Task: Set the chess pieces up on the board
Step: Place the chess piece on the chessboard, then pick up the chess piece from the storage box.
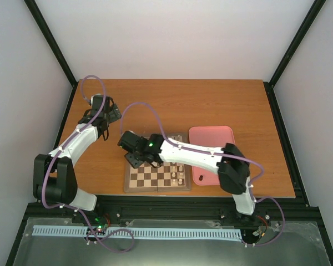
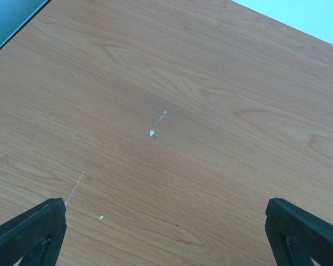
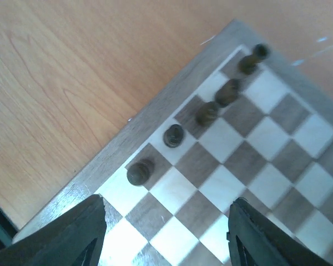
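Right fingers (image 3: 72,235) spread wide, empty, at frame bottom over the board (image 3: 155,113) edge; chess pieces (image 3: 207,113) line its edge row, centre to upper right. Next placement: we'd descend straight, centre on the square, avoid nudging neighbours. Left fingers (image 2: 30,233) spread too, over tabletop (image 2: 172,83).

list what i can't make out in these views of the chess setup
- Top view: the right arm covers the board at its far rows, so pieces there are hidden.
- Top view: uncovered pieces are too small to identify.
- Right wrist view: the dark pieces along the edge are blurred, kinds unclear; the frame cuts off the rest of the board.
- Left wrist view: only bare table; board out of frame.
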You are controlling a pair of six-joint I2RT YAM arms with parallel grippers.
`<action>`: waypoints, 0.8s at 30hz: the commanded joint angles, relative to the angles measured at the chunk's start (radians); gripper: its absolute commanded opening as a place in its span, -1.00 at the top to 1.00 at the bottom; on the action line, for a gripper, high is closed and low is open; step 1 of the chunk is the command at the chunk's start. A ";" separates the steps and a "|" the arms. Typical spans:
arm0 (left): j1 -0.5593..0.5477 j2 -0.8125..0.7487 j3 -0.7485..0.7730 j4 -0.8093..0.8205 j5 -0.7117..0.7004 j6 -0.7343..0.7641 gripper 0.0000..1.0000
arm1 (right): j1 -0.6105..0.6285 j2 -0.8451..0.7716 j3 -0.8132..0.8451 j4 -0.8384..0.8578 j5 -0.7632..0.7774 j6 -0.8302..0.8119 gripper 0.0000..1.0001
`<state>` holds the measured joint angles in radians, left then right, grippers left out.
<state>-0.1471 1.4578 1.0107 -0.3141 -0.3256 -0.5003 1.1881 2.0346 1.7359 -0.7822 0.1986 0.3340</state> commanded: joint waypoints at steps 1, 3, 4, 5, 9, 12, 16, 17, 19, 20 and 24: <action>-0.005 0.001 0.020 0.003 -0.008 -0.004 -1.00 | -0.008 -0.167 -0.067 0.006 0.114 0.006 -0.24; -0.005 -0.002 0.021 0.003 -0.009 -0.004 -1.00 | -0.021 -0.229 -0.116 -0.007 0.160 0.026 -0.25; -0.005 -0.004 0.019 0.003 -0.009 -0.004 -0.99 | -0.033 -0.264 -0.149 -0.013 0.178 0.039 -0.25; -0.005 -0.004 0.019 0.002 -0.009 -0.004 -0.99 | -0.047 -0.297 -0.183 -0.022 0.192 0.061 -0.25; -0.005 -0.002 0.021 0.002 -0.006 -0.004 -1.00 | -0.115 -0.461 -0.352 -0.074 0.260 0.154 -0.25; -0.005 0.002 0.022 0.002 0.000 -0.005 -0.99 | -0.167 -0.588 -0.473 -0.153 0.287 0.231 -0.25; -0.005 0.004 0.024 0.005 0.016 -0.004 -0.99 | -0.237 -0.740 -0.633 -0.220 0.236 0.307 -0.24; -0.006 0.003 0.024 0.004 0.019 -0.006 -0.99 | -0.248 -0.765 -0.670 -0.232 0.223 0.324 -0.24; -0.007 0.004 0.023 0.004 0.019 -0.005 -0.99 | -0.269 -0.805 -0.735 -0.253 0.194 0.359 -0.23; -0.010 0.007 0.023 0.005 0.017 -0.004 -0.99 | -0.279 -0.819 -0.767 -0.256 0.171 0.372 -0.24; -0.024 0.015 0.026 0.006 0.012 0.002 -0.99 | -0.305 -0.854 -0.869 -0.266 0.119 0.435 -0.23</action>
<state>-0.1524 1.4578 1.0107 -0.3141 -0.3138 -0.4999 0.9070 1.2034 0.9356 -1.0073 0.3691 0.6655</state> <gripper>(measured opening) 0.997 0.617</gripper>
